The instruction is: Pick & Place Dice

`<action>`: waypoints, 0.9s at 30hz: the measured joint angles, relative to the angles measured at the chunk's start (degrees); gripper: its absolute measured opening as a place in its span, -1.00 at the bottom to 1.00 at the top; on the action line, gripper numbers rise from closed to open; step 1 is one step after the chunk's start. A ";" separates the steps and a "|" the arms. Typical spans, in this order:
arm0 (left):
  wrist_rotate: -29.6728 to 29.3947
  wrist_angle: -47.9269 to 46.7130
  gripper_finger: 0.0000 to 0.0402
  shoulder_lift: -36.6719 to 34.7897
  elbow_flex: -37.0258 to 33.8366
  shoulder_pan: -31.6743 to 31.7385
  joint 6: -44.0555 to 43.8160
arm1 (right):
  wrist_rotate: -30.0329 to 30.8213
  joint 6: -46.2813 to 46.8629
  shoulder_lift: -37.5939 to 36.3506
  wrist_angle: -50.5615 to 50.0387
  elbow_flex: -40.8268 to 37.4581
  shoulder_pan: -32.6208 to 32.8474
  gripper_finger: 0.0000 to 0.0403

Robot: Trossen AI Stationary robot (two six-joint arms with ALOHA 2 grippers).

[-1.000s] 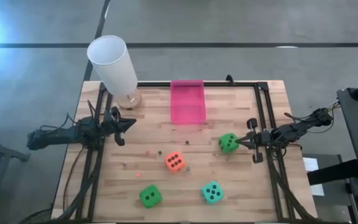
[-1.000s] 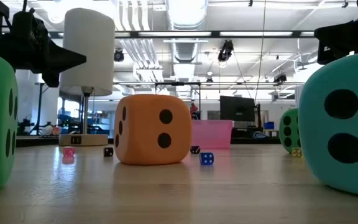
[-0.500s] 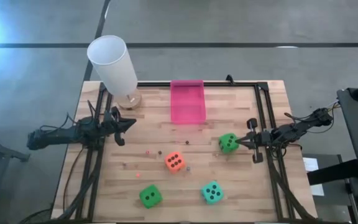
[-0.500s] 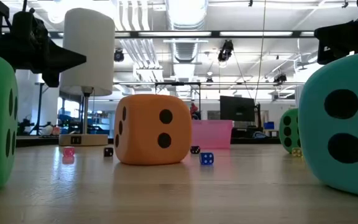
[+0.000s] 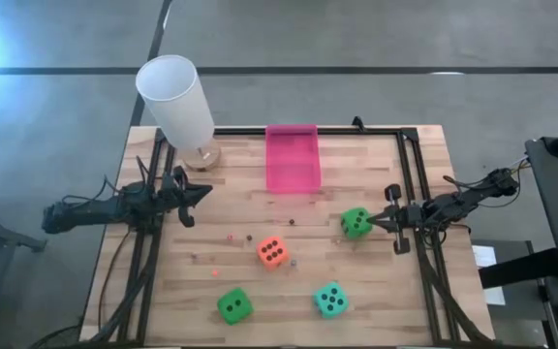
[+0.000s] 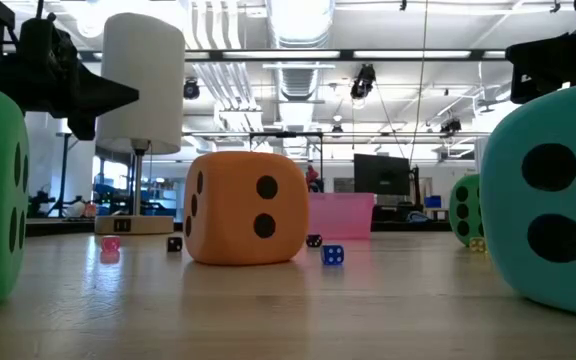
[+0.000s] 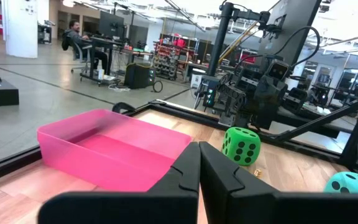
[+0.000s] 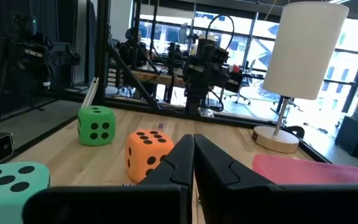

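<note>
Setting: an open-plan robotics lab or industrial workshop. Indicators:

- Wooden table (image 5: 308, 262) bounded by a black metal frame (image 5: 410, 174), standing on a polished grey concrete floor (image 5: 356, 39).
- Exposed ceiling with ducts (image 6: 303, 75) and rows of strip lights (image 6: 368, 55).
- Beyond the left gripper's fingers (image 7: 219, 177): a person seated at a desk (image 7: 79, 43), red racks (image 7: 176, 50), and the other arm's rig with cabling (image 7: 260, 87).
- Beyond the right gripper's fingers (image 8: 173, 165): further frames, the opposing arm (image 8: 201, 68), and what appear to be office chairs, though they are distant and indistinct.
- A dark monitor (image 6: 380, 175) stands in the background.
</note>
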 joint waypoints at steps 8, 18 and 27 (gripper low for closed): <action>-0.01 -0.01 -0.97 0.01 0.00 0.01 0.00 | 0.01 0.12 -0.01 0.02 0.01 0.01 -0.96; -0.01 0.00 -0.97 -0.01 0.00 -0.01 0.00 | -0.03 1.97 0.00 0.22 0.00 0.01 -0.96; 0.00 -0.01 -0.97 0.00 0.00 -0.01 0.00 | -4.82 -0.14 0.01 2.73 0.00 0.01 -0.96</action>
